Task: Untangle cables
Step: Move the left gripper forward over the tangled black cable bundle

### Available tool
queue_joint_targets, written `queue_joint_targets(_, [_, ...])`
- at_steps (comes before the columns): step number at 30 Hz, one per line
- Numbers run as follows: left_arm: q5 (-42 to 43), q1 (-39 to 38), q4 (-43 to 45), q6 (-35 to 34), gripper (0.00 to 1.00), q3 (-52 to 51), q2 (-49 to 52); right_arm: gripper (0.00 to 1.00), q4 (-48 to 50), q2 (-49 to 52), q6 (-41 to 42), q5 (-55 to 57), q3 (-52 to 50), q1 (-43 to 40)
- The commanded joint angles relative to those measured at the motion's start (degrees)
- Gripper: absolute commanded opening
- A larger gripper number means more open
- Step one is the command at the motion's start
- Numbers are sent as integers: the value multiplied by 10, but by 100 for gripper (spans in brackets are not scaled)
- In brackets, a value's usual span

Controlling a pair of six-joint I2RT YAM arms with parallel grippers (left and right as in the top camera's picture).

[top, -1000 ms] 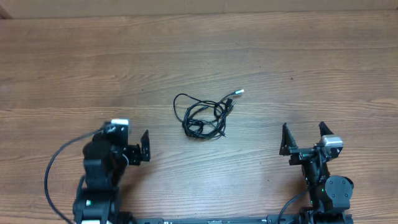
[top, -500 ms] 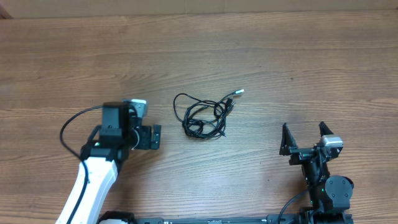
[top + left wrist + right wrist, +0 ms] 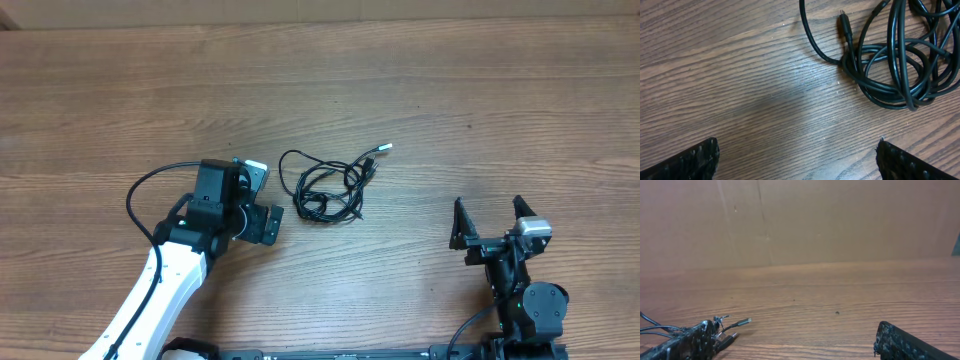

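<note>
Cables (image 3: 322,195) tangled, left fingers (image 3: 695,160) nearby.

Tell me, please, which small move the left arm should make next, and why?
Probably ease the left pincer a little toward the cables, until one outer loop lies inside its opening. The pincer stands open just beside them, and the wrist view shows the loops ahead of it, with nothing inside it yet.

The left gripper (image 3: 266,203) is carried forward and to the right from its earlier folded-back position. The cables (image 3: 325,185), formerly well ahead and off to its right, are now found just beyond its fingertips, not touched. The white forearm link (image 3: 160,285), hidden before, is now exposed, stretched out behind the gripper.
</note>
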Motion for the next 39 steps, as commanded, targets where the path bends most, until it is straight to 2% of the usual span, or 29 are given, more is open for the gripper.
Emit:
queue_joint_targets(1, [3, -2, -6, -24, 100, 16, 3, 100, 3, -4, -4, -3, -6, -3])
queue_joint_targets(12, [17, -2, -12, -34, 100, 21, 3, 100, 3, -4, -4, -3, -6, -3])
queue_joint_targets(21, [-31, -2, -88, -38, 100, 139, 3, 100, 3, -4, -4, -3, -6, -3])
queue_joint_targets(29, [-29, -6, -135, -32, 100, 221, 21, 100, 3, -4, -4, -3, -6, -3])
queue_joint_targets(39, [-42, -106, -123, -30, 100, 234, 73, 100, 3, -4, -4, -3, -6, -3])
